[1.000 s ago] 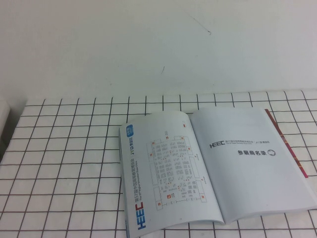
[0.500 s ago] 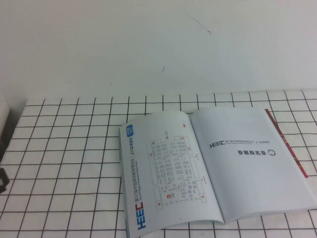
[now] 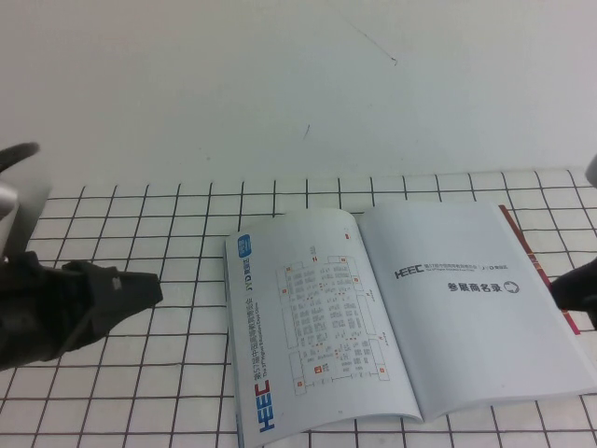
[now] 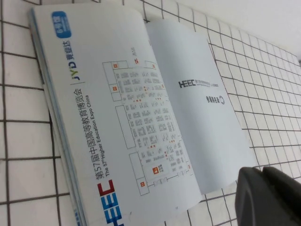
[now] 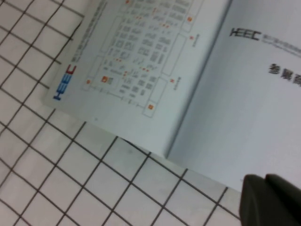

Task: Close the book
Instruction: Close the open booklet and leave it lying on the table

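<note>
- From the raised camera, the book (image 3: 401,308) is lying open and flat on the checked table (image 3: 112,392), right of centre and toward the near edge. Its left page is showing a floor plan with a blue logo, and a red cover edge is peeking out on the far right.
- The left gripper (image 3: 149,287) is hanging over the table to the left of the book, pointing toward it but clear of its edge — a dark blur, so its grip is beyond making out.
- The right gripper (image 3: 576,291) is showing at the right border, overlapping the book's red edge; contact and grip are both unclear.
- From the left wrist, the book (image 4: 141,108) is filling most of the picture, with the left gripper (image 4: 268,197) sitting as a dark mass in one corner.
- From the right wrist, the book (image 5: 188,61) is lying spine-open on the grid, with the right gripper (image 5: 270,200) just off its near edge — again only a dark lump.
</note>
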